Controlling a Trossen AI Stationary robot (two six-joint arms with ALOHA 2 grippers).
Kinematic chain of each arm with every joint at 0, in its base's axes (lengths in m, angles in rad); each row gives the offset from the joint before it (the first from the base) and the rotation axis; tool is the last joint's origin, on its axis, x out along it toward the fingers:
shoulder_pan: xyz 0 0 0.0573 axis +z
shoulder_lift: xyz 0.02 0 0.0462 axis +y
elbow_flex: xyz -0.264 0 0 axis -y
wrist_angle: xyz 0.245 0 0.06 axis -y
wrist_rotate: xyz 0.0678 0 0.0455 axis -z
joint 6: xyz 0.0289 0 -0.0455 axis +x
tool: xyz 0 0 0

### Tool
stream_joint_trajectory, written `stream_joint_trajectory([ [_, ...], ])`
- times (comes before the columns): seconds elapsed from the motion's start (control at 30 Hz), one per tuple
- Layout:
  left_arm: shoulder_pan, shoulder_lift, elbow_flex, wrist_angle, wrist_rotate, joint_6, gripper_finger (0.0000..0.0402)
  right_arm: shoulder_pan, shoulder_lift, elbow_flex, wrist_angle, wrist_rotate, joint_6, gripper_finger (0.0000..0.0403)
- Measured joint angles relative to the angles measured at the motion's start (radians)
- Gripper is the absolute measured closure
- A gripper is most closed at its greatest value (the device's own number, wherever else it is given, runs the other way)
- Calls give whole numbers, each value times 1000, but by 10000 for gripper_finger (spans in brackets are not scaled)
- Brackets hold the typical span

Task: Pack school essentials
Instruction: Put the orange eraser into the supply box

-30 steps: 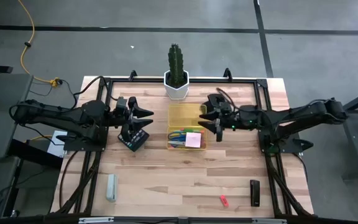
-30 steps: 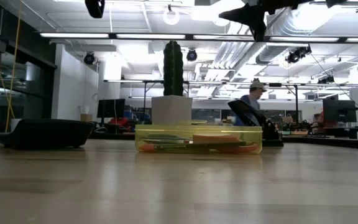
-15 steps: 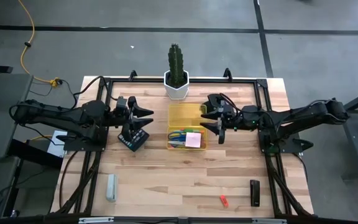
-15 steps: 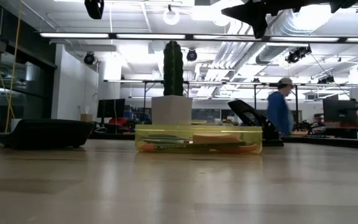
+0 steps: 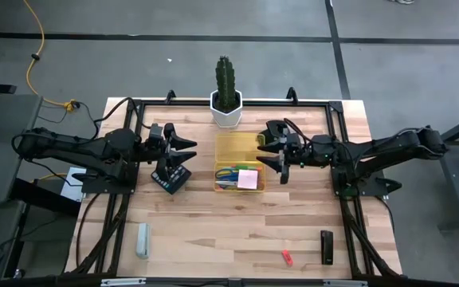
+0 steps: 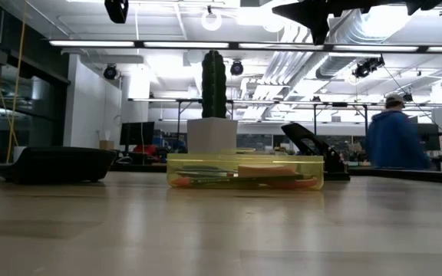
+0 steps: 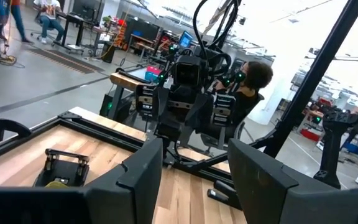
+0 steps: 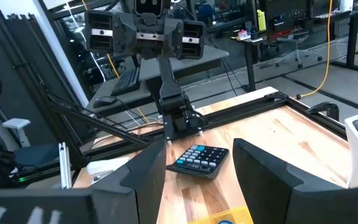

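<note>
1. Centre of the high view: a yellow tray (image 5: 240, 146) on the wooden table (image 5: 213, 223), holding blue-handled scissors (image 5: 228, 172) and a square pink sticky-note pad (image 5: 249, 178) in its lower half.
2. Just above the tray, a green cactus in a white pot (image 5: 226, 94) at the table's top edge.
3. Left of the tray, the left gripper (image 5: 188, 151) — fingers spread, nothing held — hanging above a black calculator (image 5: 172, 178).
4. Right of the tray, the right gripper (image 5: 268, 151), likewise unclenched and holding nothing, raised off the table.
5. Lower part of the high view, well apart from the tray: a pale green eraser-like block (image 5: 143, 239) at left, a small red piece (image 5: 287, 257) and a black bar-shaped object (image 5: 327, 246) at right.
6. Low view — a person in blue (image 6: 394, 140) at right, beyond the table.
</note>
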Motion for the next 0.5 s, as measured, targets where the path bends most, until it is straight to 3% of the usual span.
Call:
stream_joint_trajectory([
  [0.2, 0, 0, 0, 0, 0, 0, 231, 2, 3, 49, -80, -15, 147, 224],
  [0.37, 0, 0, 0, 0, 0, -1, 231, 83, 67, 249, -603, -31, 318, 224],
  [0.5, 0, 0, 0, 0, 8, -38, 231, 180, 155, 389, -921, -103, 606, 224],
])
